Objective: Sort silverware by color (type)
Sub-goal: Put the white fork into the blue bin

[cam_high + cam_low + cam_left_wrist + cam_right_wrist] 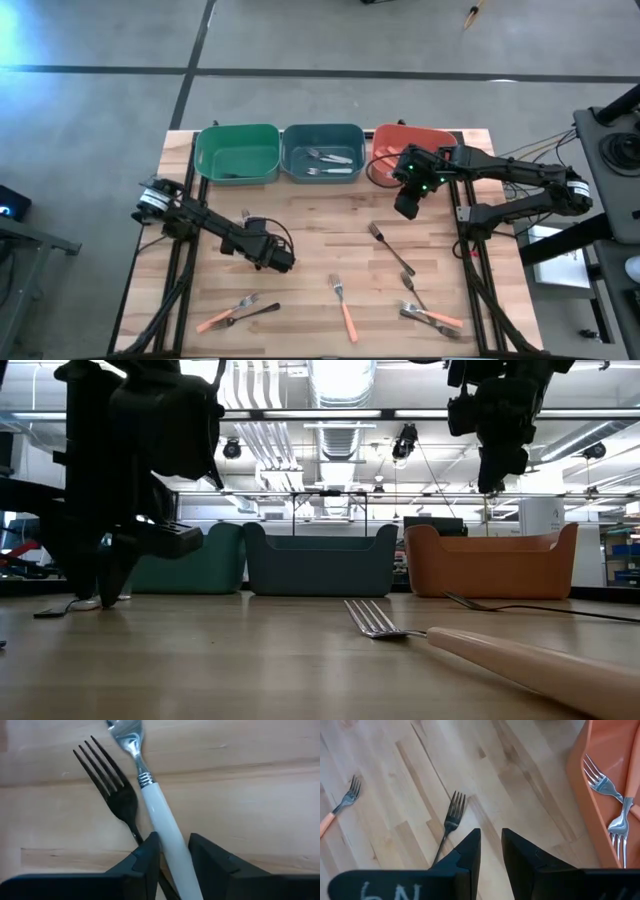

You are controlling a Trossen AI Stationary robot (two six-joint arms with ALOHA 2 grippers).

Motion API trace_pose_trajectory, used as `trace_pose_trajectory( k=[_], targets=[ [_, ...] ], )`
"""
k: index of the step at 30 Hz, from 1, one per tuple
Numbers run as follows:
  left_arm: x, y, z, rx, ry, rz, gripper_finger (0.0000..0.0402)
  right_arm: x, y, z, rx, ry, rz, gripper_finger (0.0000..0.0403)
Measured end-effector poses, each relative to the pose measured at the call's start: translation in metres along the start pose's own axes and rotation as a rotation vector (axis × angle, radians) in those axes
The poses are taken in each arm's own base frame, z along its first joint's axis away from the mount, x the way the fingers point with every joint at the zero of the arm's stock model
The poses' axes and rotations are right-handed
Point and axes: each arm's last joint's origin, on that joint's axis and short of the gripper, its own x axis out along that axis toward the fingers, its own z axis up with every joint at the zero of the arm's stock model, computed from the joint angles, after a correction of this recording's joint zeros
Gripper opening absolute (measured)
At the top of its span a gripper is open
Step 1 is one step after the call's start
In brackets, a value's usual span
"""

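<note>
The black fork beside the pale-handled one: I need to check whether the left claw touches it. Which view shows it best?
The left wrist view: the black fork fills it, tines clear, handle running under the pale-handled fork between the left claw fingers. The high view has it hidden by the left arm. Low and right wrist views don't show it.

This is a robotics lab or workshop hall: a butcher-block table [330,250] stands on a bare concrete floor [100,100], under exposed ceiling ducts [340,380] and pipes, with hanging lamps [232,448], and shelving and equipment along the far wall.
</note>
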Motion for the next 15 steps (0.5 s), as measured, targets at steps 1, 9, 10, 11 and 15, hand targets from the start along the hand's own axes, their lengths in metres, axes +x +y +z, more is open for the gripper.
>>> trace_pose_trajectory(
  k=[1,9,10,11,15],
  targets=[
    [0.0,-0.0001,0.0,0.002,0.0,-0.001,0.0087,-0.0001,0.0001,0.0002,0.0,-0.002,0.001,0.0069],
    [0.0004,-0.001,-0.0005,0.005,0.004,-0.012,0.0075,-0.0001,0.0004,0.0017,0.007,-0.017,0.004,0.0068],
    [0.0007,-0.0009,-0.0006,0.006,0.004,-0.013,0.0075,-0.0001,0.0004,0.0016,0.008,-0.017,0.004,0.0068],
    [0.0011,-0.0009,-0.0007,0.006,0.004,-0.013,0.0075,-0.0001,0.0004,0.0016,0.008,-0.017,0.004,0.0068],
    [0.0027,-0.0009,-0.001,0.005,0.006,-0.015,0.0075,-0.0001,0.0004,0.0017,0.01,-0.018,0.004,0.0068]
  ],
)
